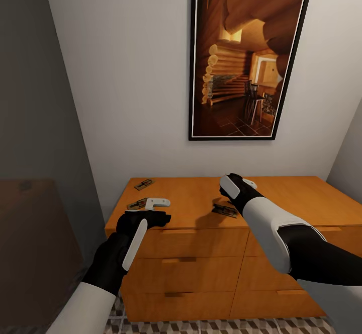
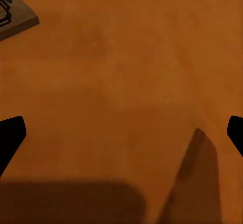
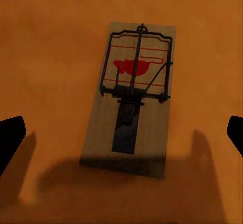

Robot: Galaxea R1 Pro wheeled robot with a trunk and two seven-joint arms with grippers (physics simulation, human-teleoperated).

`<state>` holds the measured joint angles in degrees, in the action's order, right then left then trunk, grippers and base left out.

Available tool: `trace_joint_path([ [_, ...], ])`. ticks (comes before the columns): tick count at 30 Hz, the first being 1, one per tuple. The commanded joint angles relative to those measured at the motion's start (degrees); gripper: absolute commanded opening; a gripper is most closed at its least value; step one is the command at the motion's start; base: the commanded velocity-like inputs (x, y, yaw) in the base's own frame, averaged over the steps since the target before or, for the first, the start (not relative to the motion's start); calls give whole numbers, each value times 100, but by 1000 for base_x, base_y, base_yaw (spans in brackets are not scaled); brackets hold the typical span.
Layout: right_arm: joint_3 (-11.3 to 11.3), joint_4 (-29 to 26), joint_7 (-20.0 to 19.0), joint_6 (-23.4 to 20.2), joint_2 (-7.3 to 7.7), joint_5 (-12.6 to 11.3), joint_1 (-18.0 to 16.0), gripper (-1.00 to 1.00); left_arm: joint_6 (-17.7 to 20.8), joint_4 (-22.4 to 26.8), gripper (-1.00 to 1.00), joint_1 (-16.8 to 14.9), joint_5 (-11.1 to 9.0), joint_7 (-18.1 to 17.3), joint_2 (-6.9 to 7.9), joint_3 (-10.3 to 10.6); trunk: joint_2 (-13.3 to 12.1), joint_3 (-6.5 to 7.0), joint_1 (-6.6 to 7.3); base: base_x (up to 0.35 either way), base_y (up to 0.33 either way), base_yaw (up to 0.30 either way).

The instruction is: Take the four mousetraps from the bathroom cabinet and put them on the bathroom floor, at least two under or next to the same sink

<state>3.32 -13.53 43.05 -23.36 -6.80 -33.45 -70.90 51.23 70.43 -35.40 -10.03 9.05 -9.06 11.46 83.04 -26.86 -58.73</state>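
Head view: three mousetraps lie flat on the cabinet [image 1: 201,198] top — one at the back-left [image 1: 144,184], one by the left end effector [image 1: 151,212], one [image 1: 224,210] below the right end effector [image 1: 232,187]. Right wrist view shows that trap [image 3: 132,112] centred between wide-open, empty fingers; the left end effector's fingers are likewise spread, holding nothing, a trap corner [image 2: 15,11] off to one side. Each trap looks light, stiff and thin — probably best pinched across the board's long edges, clear of the wire [image 3: 135,64]. Drawers are closed, contents hidden.
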Motion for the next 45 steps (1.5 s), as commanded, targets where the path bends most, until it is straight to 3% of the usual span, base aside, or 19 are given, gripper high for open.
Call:
trace_joint_path([
  [1, 36, -10, 28, -52, 3, -22, -3, 100, 20, 6, 100, -3, -61, 52, 1, 6, 4, -7, 0, 0, 0, 0],
  [31, 38, -10, 36, 15, -47, -21, -3, 100, -16, 13, 100, -7, -59, 41, 14, 6, 4, -7, 0, 26, 0, 0],
  [45, 37, 177, 88, 399, -35, -47, -3, 100, -16, -2, 100, -8, -72, 36, 18, -2, 4, -7, 0, 0, 0, 0],
])
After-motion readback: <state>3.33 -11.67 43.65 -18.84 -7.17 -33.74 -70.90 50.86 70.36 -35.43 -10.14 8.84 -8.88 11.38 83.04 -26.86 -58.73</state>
